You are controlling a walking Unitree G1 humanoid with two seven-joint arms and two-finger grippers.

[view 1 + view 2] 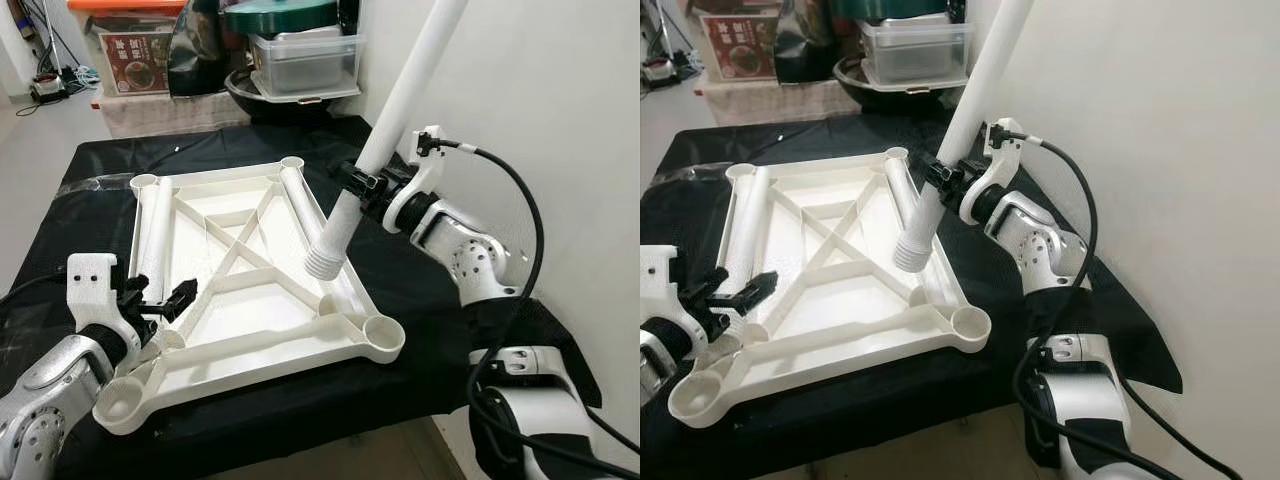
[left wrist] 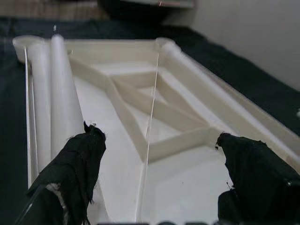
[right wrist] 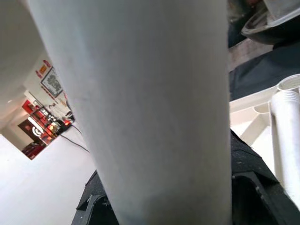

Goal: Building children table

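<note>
A white plastic tabletop (image 1: pixel 250 330) lies upside down on a black-covered table, with round leg sockets at its corners. My right gripper (image 1: pixel 362 186) is shut on a long white table leg (image 1: pixel 385 130), held tilted, its threaded end (image 1: pixel 322 262) hanging above the tabletop's right rail. Other white legs lie inside the tabletop: two along the left side (image 1: pixel 155 235), one along the right rail (image 1: pixel 300 200). My left gripper (image 1: pixel 160 297) is open, low over the near left part of the tabletop, its fingers (image 2: pixel 77 168) astride the ribbed inner panel beside the left legs (image 2: pixel 61 98).
The black cloth (image 1: pixel 420 290) covers the table to its edges. Behind it stand a clear plastic box (image 1: pixel 305 60), a dark bowl (image 1: pixel 270 95) and a red printed carton (image 1: pixel 138 60). A white wall (image 1: pixel 560 90) rises close on the right.
</note>
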